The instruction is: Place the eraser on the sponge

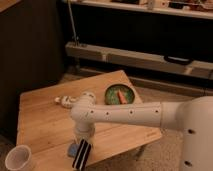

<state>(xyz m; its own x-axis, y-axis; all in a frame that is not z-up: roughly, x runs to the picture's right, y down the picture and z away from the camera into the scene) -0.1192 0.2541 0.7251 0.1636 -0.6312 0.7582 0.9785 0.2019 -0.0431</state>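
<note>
The eraser (81, 154), a long black block with pale stripes, stands steeply tilted at the table's front edge. Its upper end is in my gripper (83, 141), which points down from the white arm and is shut on it. The blue-grey sponge (73, 149) lies flat on the wood just left of the eraser and partly behind it. Only its left part shows. The eraser's lower end reaches past the sponge toward the table edge. Whether the eraser touches the sponge I cannot tell.
A white cup (19, 159) stands at the front left corner of the wooden table (40, 120). A white bottle (64, 100) lies behind the arm. A green plate (120, 94) with an orange item sits at the back right. A dark shelf unit stands behind.
</note>
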